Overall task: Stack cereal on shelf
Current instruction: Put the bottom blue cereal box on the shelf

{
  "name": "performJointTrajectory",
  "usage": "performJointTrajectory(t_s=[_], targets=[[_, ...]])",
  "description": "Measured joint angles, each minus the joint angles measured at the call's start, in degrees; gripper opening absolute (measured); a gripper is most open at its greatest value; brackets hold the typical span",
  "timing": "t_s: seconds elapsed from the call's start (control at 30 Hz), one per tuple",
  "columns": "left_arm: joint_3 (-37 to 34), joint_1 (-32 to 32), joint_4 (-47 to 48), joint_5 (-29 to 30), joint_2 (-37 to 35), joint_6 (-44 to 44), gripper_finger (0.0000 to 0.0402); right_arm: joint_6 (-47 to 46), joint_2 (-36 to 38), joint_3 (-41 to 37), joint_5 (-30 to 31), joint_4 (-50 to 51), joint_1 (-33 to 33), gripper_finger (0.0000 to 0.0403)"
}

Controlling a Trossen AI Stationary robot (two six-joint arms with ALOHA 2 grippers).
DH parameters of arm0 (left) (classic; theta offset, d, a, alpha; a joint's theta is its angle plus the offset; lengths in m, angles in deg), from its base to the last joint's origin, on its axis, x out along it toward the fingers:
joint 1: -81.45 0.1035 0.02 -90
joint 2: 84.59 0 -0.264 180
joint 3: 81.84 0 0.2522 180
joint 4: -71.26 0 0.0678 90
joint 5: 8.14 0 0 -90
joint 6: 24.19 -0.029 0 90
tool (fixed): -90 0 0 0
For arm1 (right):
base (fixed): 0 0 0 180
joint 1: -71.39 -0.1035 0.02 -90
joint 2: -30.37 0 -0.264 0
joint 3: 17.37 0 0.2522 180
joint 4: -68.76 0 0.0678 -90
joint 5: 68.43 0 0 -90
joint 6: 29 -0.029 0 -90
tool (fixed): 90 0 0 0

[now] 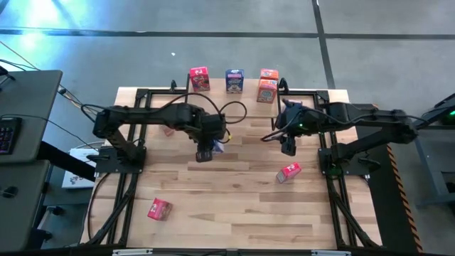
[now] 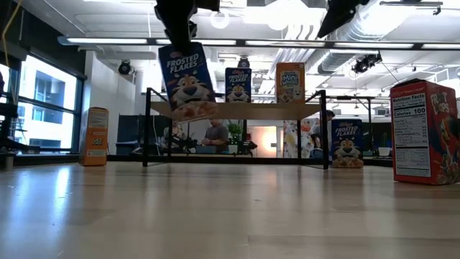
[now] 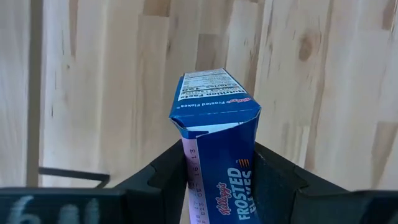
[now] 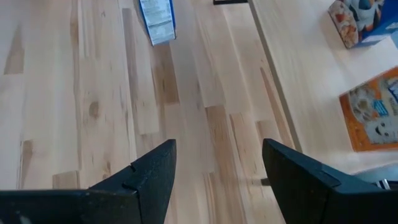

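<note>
With some boxes up on the shelf [image 1: 302, 91] and two pink ones loose on the table [image 1: 234, 206], the left gripper [image 1: 205, 153] carries a blue box [image 3: 214, 149] clamped in mid-air short of the shelf, while the right gripper [image 1: 288, 147] hangs open and empty.

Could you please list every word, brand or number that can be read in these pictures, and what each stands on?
"FROSTED FLAKES": blue box held in the left gripper.
"Nutrition Facts": same box's end panel, left wrist view.
"MINI": orange box on the shelf.
"Nutrition Facts", "Calories 100": red box on the table.
Other box print: too small or blurred.
</note>
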Motion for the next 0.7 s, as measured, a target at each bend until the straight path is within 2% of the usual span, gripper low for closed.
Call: performJointTrajectory(t_s=[0.23, 0.7], targets=[[-0.19, -0.26, 1.30, -0.09, 1.07, -4.72, 0.0140, -1.21, -0.94, 0.00, -0.02, -2.89, 0.00, 0.0232], [-0.13, -0.72, 2.11, -1.20, 8.21, -5.43, 0.0140, -1.51, -0.70, 0.00, -0.43, -2.47, -0.01, 0.0232]])
